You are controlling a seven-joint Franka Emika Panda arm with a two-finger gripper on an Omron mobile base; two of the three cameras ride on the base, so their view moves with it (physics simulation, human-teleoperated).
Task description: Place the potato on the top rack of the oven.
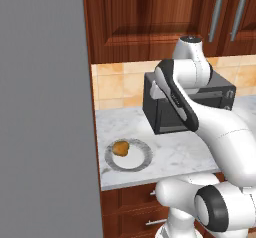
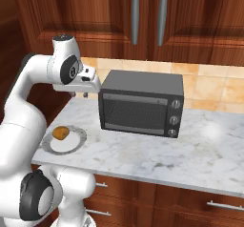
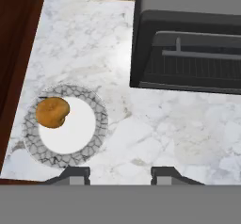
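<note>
Presently, the small lumpy orange-brown potato (image 3: 52, 112) lies on the round white plate with a mottled grey rim (image 3: 96, 138), toward one edge of it, on the white marble table (image 3: 155, 129). The plate stands near the table's end, well apart from the black countertop toaster oven with three silver knobs (image 2: 143, 104). The two-finger gripper (image 3: 121, 175) hangs above the table with its dark tips set wide and nothing between them; the potato is off to one side of its line.

Judgement: the step in hand is the approach to pick up; nothing has been grasped. The next move calls for shifting the gripper over the potato, descending, and closing on it without striking the plate rim.

No brand, label or legible writing is seen on the toaster oven or plate.
</note>
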